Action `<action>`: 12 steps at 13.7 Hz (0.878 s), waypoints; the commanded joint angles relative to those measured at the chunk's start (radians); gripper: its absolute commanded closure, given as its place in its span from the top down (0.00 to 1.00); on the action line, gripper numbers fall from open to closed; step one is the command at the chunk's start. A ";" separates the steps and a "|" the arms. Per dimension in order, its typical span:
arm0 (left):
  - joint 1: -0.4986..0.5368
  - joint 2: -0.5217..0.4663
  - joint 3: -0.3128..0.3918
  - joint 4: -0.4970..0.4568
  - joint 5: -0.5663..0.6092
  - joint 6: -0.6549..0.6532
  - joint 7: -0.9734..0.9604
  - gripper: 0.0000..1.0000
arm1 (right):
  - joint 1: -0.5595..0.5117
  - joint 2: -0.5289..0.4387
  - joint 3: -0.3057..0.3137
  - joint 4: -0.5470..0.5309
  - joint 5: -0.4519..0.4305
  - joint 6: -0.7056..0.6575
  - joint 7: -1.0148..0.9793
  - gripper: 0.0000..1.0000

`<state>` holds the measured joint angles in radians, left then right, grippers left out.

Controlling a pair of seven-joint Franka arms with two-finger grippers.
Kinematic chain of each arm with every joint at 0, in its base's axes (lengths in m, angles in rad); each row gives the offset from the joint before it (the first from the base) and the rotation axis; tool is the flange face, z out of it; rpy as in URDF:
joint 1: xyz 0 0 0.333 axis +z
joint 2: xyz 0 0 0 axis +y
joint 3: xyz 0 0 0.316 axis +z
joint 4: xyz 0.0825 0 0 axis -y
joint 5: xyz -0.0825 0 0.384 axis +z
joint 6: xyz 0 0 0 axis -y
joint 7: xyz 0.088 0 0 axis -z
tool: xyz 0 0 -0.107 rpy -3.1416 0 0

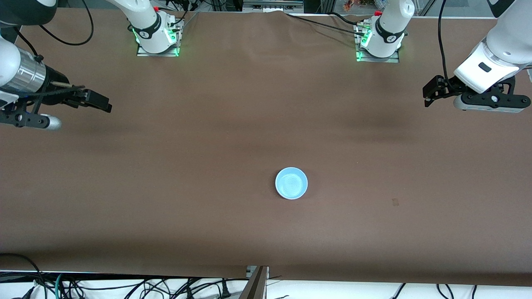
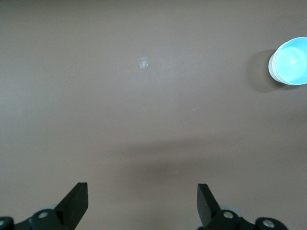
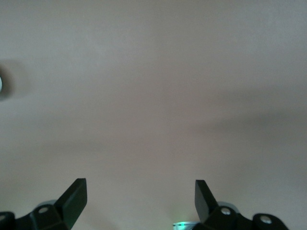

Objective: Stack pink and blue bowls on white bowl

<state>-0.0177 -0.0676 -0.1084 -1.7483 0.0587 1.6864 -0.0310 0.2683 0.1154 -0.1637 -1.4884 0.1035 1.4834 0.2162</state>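
Observation:
A light blue bowl [image 1: 291, 183] sits upright near the middle of the brown table, and it also shows in the left wrist view as the blue bowl [image 2: 292, 61]. The pink bowl and the white bowl are hidden or out of view, and I cannot tell whether anything lies under the blue one. My left gripper [image 1: 427, 96] hangs open over the left arm's end of the table, far from the bowl. My right gripper [image 1: 104, 104] hangs open over the right arm's end. Each wrist view, left gripper [image 2: 142, 191] and right gripper [image 3: 140, 189], shows only bare table between the fingers.
A small square mark [image 1: 395, 202] lies on the table [image 1: 187, 187], nearer the left arm's end than the bowl. The two arm bases [image 1: 157, 37] [image 1: 379, 43] stand along the top edge. Cables [image 1: 124, 286] hang below the table's near edge.

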 commanded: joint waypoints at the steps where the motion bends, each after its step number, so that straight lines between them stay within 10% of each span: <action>1: 0.007 0.012 -0.002 0.030 -0.016 -0.022 0.026 1.00 | -0.142 -0.112 0.175 -0.176 -0.034 0.086 -0.060 0.99; 4: 0.007 0.012 -0.002 0.030 -0.016 -0.022 0.026 1.00 | -0.364 -0.157 0.381 -0.228 -0.045 0.095 -0.197 0.99; 12: 0.005 0.012 -0.004 0.030 -0.016 -0.024 0.026 1.00 | -0.376 -0.155 0.398 -0.216 -0.096 0.072 -0.213 0.99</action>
<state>-0.0177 -0.0676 -0.1089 -1.7482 0.0587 1.6859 -0.0309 -0.0845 -0.0126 0.2140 -1.6795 0.0226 1.5545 0.0245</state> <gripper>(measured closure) 0.000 0.009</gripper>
